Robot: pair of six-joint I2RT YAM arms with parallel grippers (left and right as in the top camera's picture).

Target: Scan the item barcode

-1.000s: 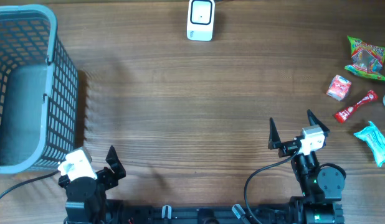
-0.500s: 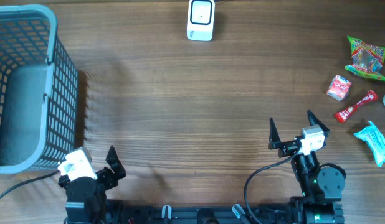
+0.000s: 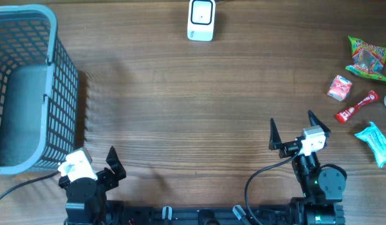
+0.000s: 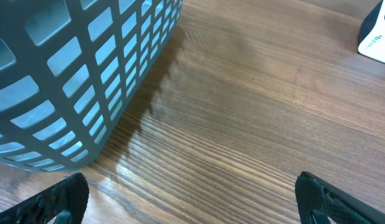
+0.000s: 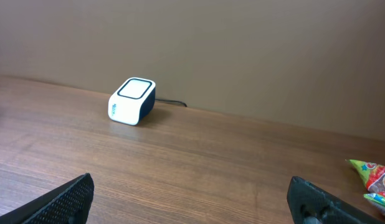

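At the near edge of the bench (image 3: 180, 94), the right gripper (image 3: 291, 119) sits with jaws spread wide, nothing between them. Off to its right lie the items, all clear of it: red stick pack (image 3: 356, 107) nearest, small red pouch (image 3: 338, 87), green packet (image 3: 368, 59) beyond, blue packet (image 3: 375, 144) alongside. The white scanner (image 3: 201, 20) stands far ahead, to its left. The left gripper (image 4: 191, 202) gapes wide and empty too, with the grey basket (image 3: 65, 81) just ahead-left of it.
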